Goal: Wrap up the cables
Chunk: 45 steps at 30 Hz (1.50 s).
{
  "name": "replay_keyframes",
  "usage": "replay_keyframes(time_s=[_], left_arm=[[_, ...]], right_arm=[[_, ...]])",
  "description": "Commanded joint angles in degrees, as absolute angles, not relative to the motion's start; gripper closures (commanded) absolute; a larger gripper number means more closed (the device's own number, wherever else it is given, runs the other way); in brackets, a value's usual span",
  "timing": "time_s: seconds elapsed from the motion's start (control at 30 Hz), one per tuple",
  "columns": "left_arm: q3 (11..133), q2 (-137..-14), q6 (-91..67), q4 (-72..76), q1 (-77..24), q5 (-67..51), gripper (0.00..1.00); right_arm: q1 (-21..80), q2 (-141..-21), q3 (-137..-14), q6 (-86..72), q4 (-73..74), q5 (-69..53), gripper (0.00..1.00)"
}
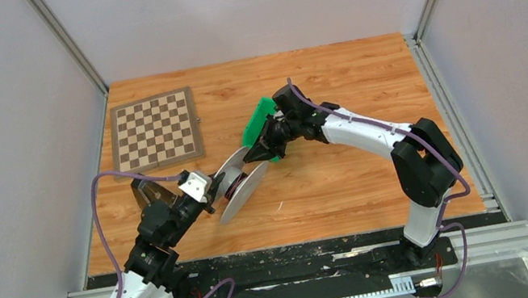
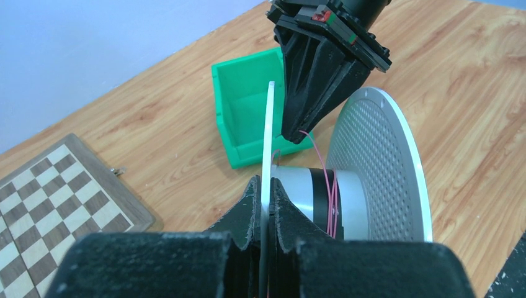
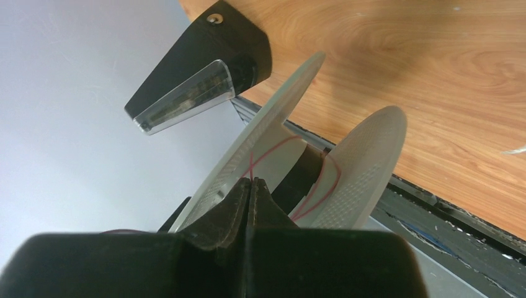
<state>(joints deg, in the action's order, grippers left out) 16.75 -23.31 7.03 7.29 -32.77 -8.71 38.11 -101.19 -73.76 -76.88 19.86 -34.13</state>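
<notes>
Currently winding step, judged early: few turns on hub. Table [image 1: 349, 183] bears nothing of task. Spool [image 1: 238, 182] carried by left arm, left of centre, discs tilted. Left gripper [image 2: 265, 189] clamped on near disc rim; should hold steady. Right gripper [image 2: 296, 135], at spool's 1 o'clock in top view, pinched together on cable [image 2: 320, 156]; should circle hub, strand taut, between discs. Top view hides thin pink cable; wrist views show loops round hub.

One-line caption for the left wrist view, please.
The left gripper clamps one disc of the spool while the right gripper pinches the thin pink wire running to its hub.
</notes>
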Motion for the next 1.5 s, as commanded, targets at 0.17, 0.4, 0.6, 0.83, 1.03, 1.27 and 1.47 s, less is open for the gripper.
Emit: replay_keyframes(time_s=[0.17,0.4,0.6,0.83,1.03,1.27,1.47], left_arm=[[19.1,-19.4,6.9,16.9,-32.3,-5.2,1.0],[19.9,-19.6,6.3,14.5,-32.4,-3.7,1.0],[21.7,-20.8,6.3,9.7,-32.4,-2.6,1.0],[21.7,-19.9,5.6,7.7,-32.3,-2.0,1.0],[22.6,-20.0,5.6,4.9,-32.4,-3.3,1.0],[23.3,-21.3,5.3,2.8,-32.4,-4.0,1.0],[24.2,-22.6,5.7,1.7,-32.4,-3.6,1.0]], right_arm=[[39.5,-100.5,-71.3,-80.2,25.3,-34.1,1.0],[40.0,-100.4,-70.2,-81.3,24.5,-33.4,1.0],[39.8,-99.0,-69.7,-81.6,23.0,-31.9,0.95],[39.6,-97.9,-69.2,-81.5,21.6,-30.9,0.9],[38.7,-96.8,-67.4,-79.9,20.3,-30.5,0.87],[38.3,-95.6,-66.2,-79.1,17.0,-31.2,0.8],[38.0,-95.6,-64.0,-81.0,14.0,-32.3,0.78]])
